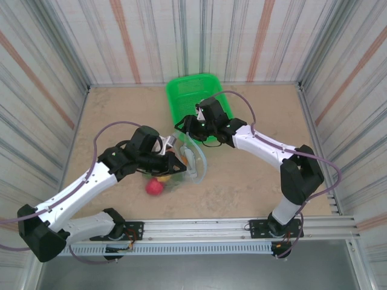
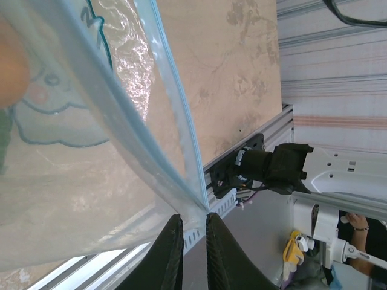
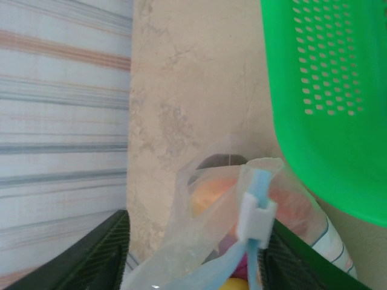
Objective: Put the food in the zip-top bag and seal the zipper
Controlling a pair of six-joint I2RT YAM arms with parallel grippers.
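1. Top external:
   - Places the zip-top bag [image 1: 192, 158] on the table [image 1: 254, 181] near its middle, just in front of the green basket [image 1: 192, 90] and between the two arms.
   - Shows the food [image 1: 172, 176] bunched in the bag's nearer part, with a red piece [image 1: 155, 187] at the near-left end. Cannot tell whether that piece lies under the plastic or just outside it.
   - Puts the left gripper [image 1: 177, 161] against the bag's left side and the right gripper [image 1: 186, 130] over its far end, beside the basket's near wall.

2. Left wrist:
   - Finds the left gripper [image 2: 193, 216] closed to a thin slit, with a corner of the zip-top bag [image 2: 72, 181] just beyond the fingertips [image 2: 169, 254].
   - Follows the zipper [image 2: 175, 121] as a pale blue strip running up and away from that corner.
   - Shows bare table [image 2: 230, 72] beyond the plastic.

3. Right wrist:
   - Finds the right gripper [image 3: 196, 220] spread wide, its fingers [image 3: 103, 254] on either side of the bag's top, clamping nothing.
   - Shows the zipper [image 3: 261, 181] standing upright with a white slider [image 3: 257, 217] on it, close to the right-hand finger.
   - Makes out the food [image 3: 208, 196] through the plastic: orange, pink-red, magenta and yellow.
   - Sets the green basket [image 3: 326, 90] at upper right, just beside the bag.
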